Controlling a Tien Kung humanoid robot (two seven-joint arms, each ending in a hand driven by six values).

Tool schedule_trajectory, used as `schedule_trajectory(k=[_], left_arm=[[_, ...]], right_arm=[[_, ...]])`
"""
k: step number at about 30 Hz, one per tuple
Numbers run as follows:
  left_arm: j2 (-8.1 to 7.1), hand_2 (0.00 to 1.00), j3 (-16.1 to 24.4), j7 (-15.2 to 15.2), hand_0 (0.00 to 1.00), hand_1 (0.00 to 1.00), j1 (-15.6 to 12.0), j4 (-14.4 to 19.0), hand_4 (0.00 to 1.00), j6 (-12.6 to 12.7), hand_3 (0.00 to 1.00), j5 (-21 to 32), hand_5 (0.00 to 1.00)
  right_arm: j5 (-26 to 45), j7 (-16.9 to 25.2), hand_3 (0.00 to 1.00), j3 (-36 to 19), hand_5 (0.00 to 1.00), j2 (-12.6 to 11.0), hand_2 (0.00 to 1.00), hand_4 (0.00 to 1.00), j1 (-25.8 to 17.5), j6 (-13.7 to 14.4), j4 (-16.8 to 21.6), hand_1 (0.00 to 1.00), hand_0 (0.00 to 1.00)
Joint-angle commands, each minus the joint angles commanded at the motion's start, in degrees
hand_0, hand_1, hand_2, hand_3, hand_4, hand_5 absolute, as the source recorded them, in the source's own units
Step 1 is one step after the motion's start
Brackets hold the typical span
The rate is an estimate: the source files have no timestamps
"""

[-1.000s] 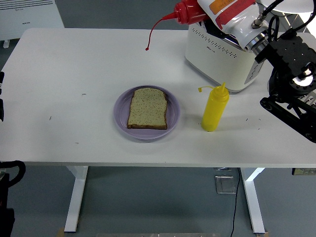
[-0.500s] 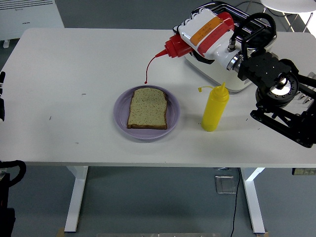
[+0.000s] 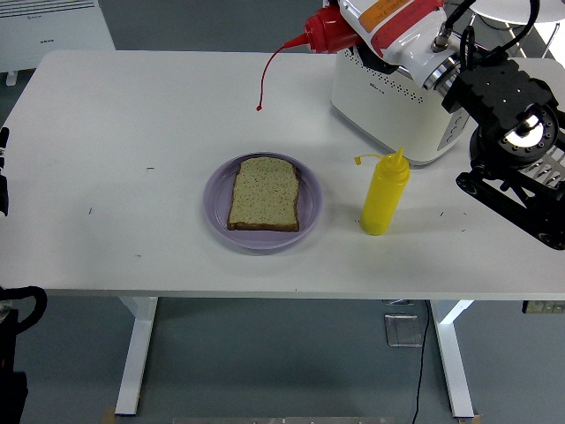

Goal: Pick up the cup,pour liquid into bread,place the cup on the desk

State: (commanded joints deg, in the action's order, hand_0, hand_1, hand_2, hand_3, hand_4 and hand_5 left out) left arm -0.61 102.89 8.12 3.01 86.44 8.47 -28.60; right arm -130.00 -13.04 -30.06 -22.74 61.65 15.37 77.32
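Ketchup bottle (image 3: 353,25) gripped sideways in right hand (image 3: 402,26) fingers, nozzle strand dangling beyond them above bread slice (image 3: 264,193).

- single head view, high on robot's side, facing forward and down
- most of table (image 3: 132,106) in frame, near edge low, floor visible beyond

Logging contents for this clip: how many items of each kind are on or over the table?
Squeeze bottles: 2, red held in the right hand, yellow standing
Plates: 1
Bread slices: 1
Toasters: 1
Total: 5
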Motion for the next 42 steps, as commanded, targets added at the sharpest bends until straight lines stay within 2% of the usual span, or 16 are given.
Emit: schedule_trajectory(k=[5, 8, 13, 16, 21, 27, 33, 40, 42], left_arm=[[-0.01, 0.786, 0.1, 0.0, 0.804, 0.774, -0.1, 0.0, 0.465, 0.0, 0.754, 0.0, 0.998], [0.01, 0.786, 0.1, 0.0, 0.804, 0.774, -0.1, 0.0, 0.465, 0.0, 0.754, 0.0, 0.998], [0.03, 0.786, 0.0, 0.0, 0.805, 0.774, -0.1, 0.0, 0.466, 0.0, 0.754, 0.0, 0.998], [0.04, 0.786, -0.1, 0.0, 0.805, 0.774, -0.1, 0.0, 0.466, 0.1, 0.754, 0.0, 0.998], [0.06, 0.787, -0.1, 0.0, 0.805, 0.774, -0.2, 0.0, 0.466, 0.1, 0.754, 0.0, 0.998], [0.15, 0.787, -0.4, 0.0, 0.805, 0.774, -0.3, 0.0, 0.466, 0.1, 0.756, 0.0, 0.998], [0.19, 0.788, -0.6, 0.0, 0.805, 0.774, -0.4, 0.0, 0.465, 0.1, 0.756, -0.1, 0.998], [0.25, 0.788, -0.9, 0.0, 0.805, 0.775, -0.6, -0.1, 0.464, 0.1, 0.758, -0.1, 0.998], [0.24, 0.788, -1.0, 0.0, 0.805, 0.775, -0.7, -0.1, 0.465, 0.1, 0.758, -0.1, 0.998]], right_arm=[[0.0, -1.3, 0.525, -1.4, 0.038, 0.2, 0.385, 0.369, -1.2, 0.6, 0.7, 0.28, 0.244], [0.5, -2.9, 0.525, -3.2, 0.038, 0.3, 0.385, 0.369, -2.5, 0.7, 3.0, 0.28, 0.244], [11.9, -4.4, 0.524, -8.2, 0.037, 0.1, 0.384, 0.371, -5.6, -0.1, 7.7, 0.28, 0.245], [19.3, -4.3, 0.524, -11.5, 0.037, 0.0, 0.384, 0.371, -7.5, -0.6, 9.2, 0.28, 0.245], [31.2, -3.6, 0.522, -19.5, 0.031, 0.0, 0.384, 0.377, -12.5, 0.4, 11.2, 0.281, 0.247], [45.7, -3.3, 0.514, -29.3, 0.009, 0.9, 0.381, 0.401, -17.9, 4.2, 12.5, 0.277, 0.246], [59.9, -2.5, 0.509, -37.2, 0.002, 2.1, 0.377, 0.41, -23.2, 5.5, 11.8, 0.271, 0.239], [76.5, 0.1, 0.511, -41.4, 0.002, 1.9, 0.38, 0.419, -28.6, 5.4, 10.6, 0.271, 0.241], [77.2, 0.9, 0.512, -42.1, 0.002, 1.7, 0.382, 0.413, -30.1, 5.5, 10.1, 0.273, 0.241]])
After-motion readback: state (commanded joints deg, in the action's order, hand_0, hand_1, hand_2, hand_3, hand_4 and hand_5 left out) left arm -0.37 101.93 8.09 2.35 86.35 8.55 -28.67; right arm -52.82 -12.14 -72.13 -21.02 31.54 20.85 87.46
